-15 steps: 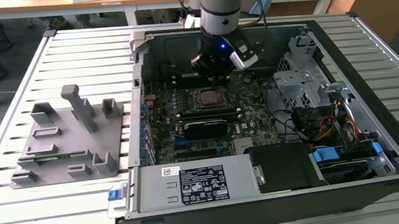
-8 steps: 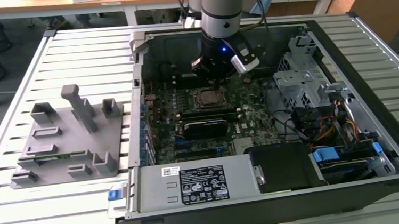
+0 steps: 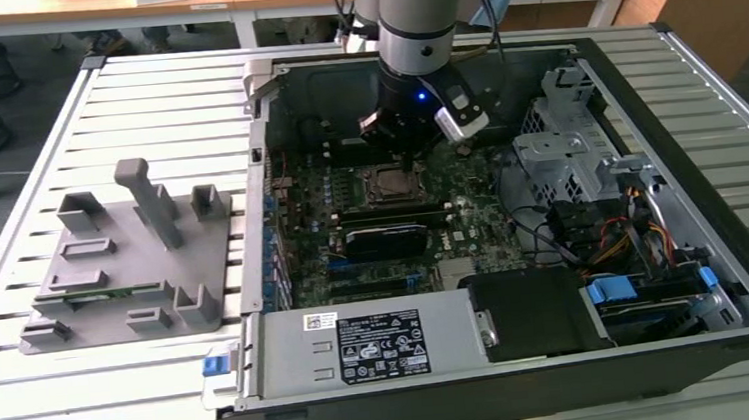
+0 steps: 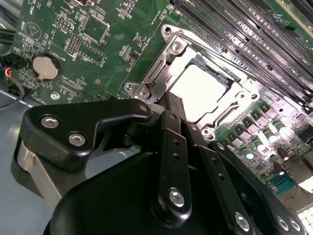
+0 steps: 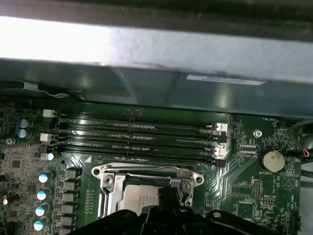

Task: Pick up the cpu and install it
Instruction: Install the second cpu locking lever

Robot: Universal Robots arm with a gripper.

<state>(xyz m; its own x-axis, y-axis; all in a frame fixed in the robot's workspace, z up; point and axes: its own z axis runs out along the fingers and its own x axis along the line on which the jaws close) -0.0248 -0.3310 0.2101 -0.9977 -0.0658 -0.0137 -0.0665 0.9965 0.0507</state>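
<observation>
Arm vertical, hand (image 3: 409, 154) pointing down

A pale slatted metal table (image 3: 137, 88) is carrying everything here, its ridges running across from the exterior view's left to its right. Two things are sitting directly on it. An open black computer case (image 3: 706, 344) is lying on its side and taking up the middle and the exterior view's right of the tabletop. Just beside it, toward the exterior view's left, a grey fixture tray (image 3: 113, 291) with upright blocks and slots is resting flat on the slats.
</observation>
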